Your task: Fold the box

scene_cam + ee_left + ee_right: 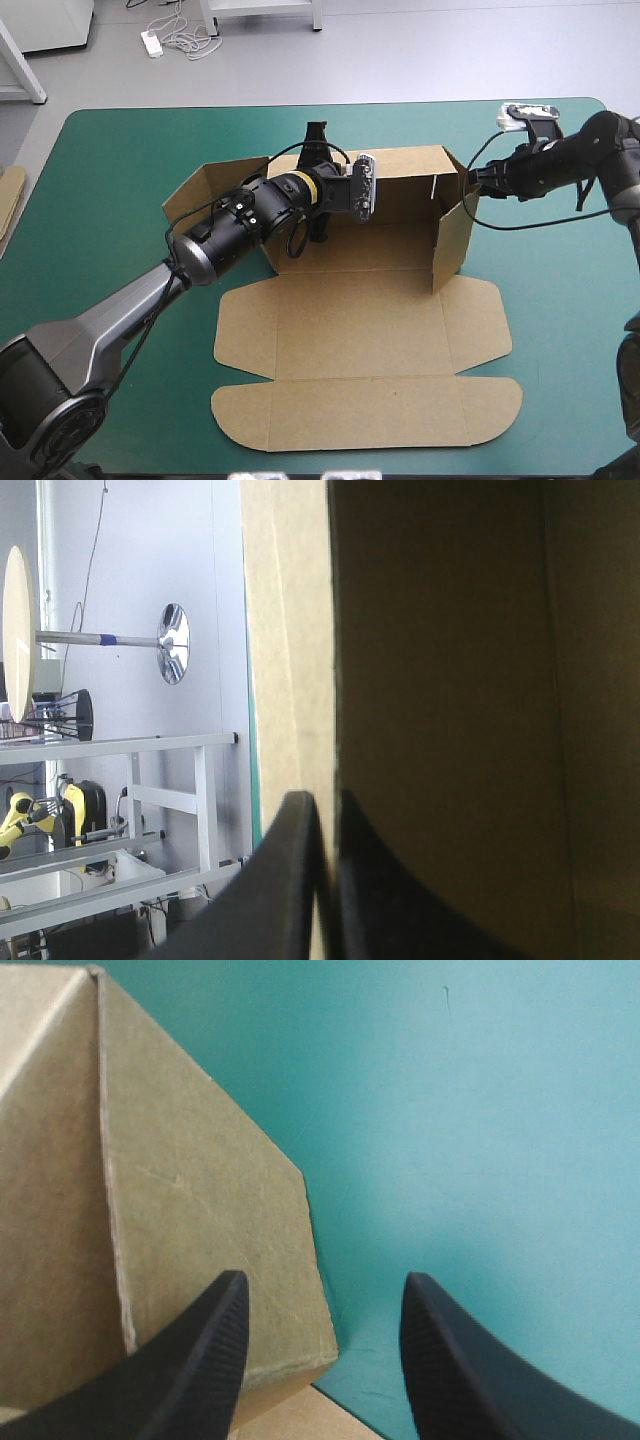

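On the table: teal-green cover (120, 180), plain and smooth, spread over the whole top, with rounded corners at the far edge.
Beyond the far edge: grey floor (420, 50), with a white power strip (152, 43) and its cable (182, 35) lying loose on it.
At the table's left edge: more board (10, 195), tan, only its edge in view.
Box (360, 330): brown cut sheet at the middle of the table. The base panel and the two panels toward the near edge lie flat. The long back wall is raised. The right side wall stands upright, its end flap angled outward. The left flap seems to lean outward, though the arm hides part of it.
Left gripper (317, 150): at the back wall, left of its middle. Its black fingers (290, 880) are pressed together, the wall's board pinched between them.
Right gripper (468, 180): just beside the far end of the right side wall. Its black fingers (200, 1360) are spread apart, one over the brown flap, the other over bare cover.
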Robot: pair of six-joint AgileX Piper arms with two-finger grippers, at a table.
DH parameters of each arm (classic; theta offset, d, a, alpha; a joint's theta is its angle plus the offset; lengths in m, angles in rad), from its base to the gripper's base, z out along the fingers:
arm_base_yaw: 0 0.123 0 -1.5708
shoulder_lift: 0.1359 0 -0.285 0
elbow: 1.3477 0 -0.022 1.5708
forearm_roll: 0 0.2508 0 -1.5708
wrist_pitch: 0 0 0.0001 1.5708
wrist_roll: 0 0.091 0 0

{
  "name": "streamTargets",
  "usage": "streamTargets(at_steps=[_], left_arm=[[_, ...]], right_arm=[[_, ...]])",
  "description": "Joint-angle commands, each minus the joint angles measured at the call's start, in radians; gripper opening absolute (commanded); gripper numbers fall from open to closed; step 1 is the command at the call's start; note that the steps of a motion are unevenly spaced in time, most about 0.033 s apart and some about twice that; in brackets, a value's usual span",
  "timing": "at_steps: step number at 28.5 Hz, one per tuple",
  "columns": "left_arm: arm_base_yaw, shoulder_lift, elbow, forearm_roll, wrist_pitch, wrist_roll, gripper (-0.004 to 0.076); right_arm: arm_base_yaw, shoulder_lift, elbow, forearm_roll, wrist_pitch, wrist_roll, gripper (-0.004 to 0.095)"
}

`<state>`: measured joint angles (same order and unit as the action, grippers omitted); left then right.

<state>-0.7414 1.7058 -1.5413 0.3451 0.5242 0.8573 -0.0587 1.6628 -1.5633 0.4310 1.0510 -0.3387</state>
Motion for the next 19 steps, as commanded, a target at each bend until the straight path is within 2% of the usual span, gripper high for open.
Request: streamTargets(at_steps=[1,6,14,19], left_arm=[[-0.009,-0.028,-0.018,-0.047,0.007,-0.031,-0.0009],[-0.009,-0.028,-0.018,-0.047,0.009,-0.031,-0.0009],[-0.009,-0.028,-0.018,-0.047,0.013,-0.031,-0.0009],[-0.009,-0.028,-0.018,-0.047,0.020,-0.031,-0.0009]], right_arm=[[-0.005,-0.118,0.089,0.106,-0.120,-0.103,0.0439],[-0.005,-0.200,0.238,0.197,-0.219,-0.239,0.0439],[-0.004,-0.342,0.509,0.430,-0.359,-0.590,0.0412],[-0.004,-0.363,0.557,0.430,-0.404,-0.647,0.0412]])
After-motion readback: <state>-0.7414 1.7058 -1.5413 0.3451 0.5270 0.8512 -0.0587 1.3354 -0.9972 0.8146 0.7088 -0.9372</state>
